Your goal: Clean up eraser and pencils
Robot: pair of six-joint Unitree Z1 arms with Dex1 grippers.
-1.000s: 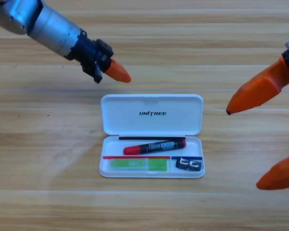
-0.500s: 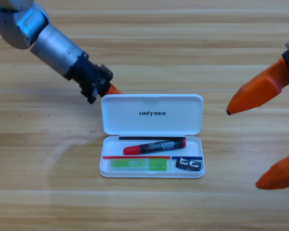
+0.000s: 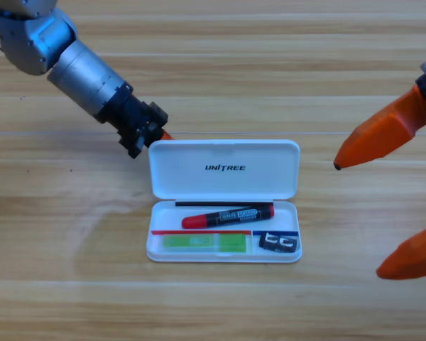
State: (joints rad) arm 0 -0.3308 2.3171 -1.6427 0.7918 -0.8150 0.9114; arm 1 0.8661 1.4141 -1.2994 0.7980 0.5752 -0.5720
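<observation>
The white case [image 3: 224, 167] lies open in the middle of the table, lid tilted up at the back. In its tray [image 3: 292, 213] the black marker with red ends [image 3: 227, 214] lies slanted. The flat green block [image 3: 204, 243] lies in the front left compartment. The black eraser [image 3: 278, 244] sits in the front right compartment. My left gripper [image 3: 160, 133] is at the lid's upper left corner, its tip mostly hidden behind the lid. At the right edge my right gripper [image 3: 358, 219] waits open, holding nothing.
The left arm [image 3: 78, 67] slants in from the top left corner over the wooden table [image 3: 71, 234]. The right gripper's two orange fingers [image 3: 383, 135] reach in from the right edge, beside the case.
My left gripper has come down and towards the front to the lid's upper left corner, where its orange tip is now mostly hidden. The case, its contents and the right gripper have not moved.
</observation>
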